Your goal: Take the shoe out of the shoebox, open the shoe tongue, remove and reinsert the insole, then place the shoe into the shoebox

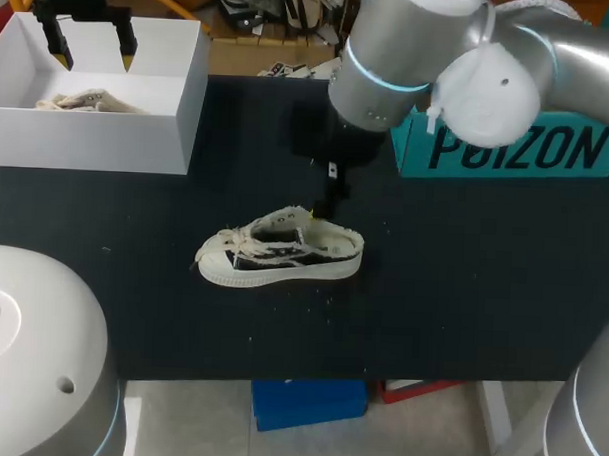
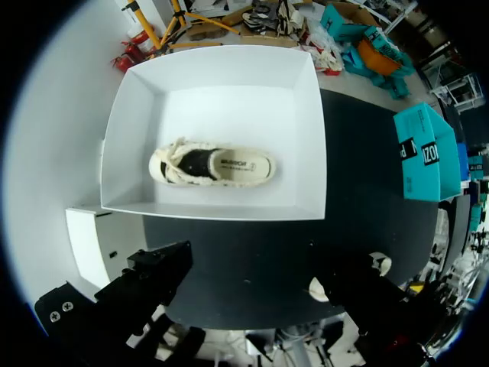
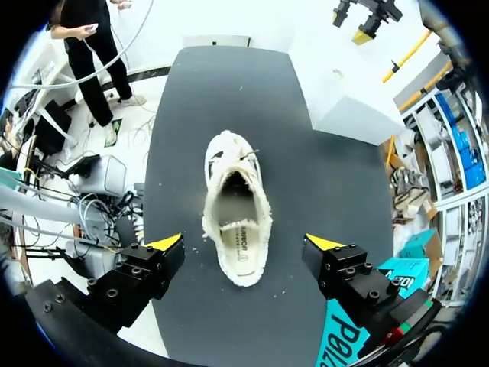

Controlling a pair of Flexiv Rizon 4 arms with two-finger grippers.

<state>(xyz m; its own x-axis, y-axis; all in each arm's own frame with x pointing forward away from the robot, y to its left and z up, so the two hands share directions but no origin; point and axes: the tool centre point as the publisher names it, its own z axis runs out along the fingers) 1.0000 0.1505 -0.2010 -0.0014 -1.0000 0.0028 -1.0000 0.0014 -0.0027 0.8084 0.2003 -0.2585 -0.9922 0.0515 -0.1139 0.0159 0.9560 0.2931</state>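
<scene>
Your right jaws hung spread over the shoe on the counter. At its ten o'clock, your left jaws stood spread above the shoebox, a second shoe inside.

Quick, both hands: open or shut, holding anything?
Left hand: open, empty, above the shoebox.
Right hand: open, empty, above the shoe lying on the table.

Lg. dark lettering on teal box, sm. print on shoe insole, not legible
</scene>
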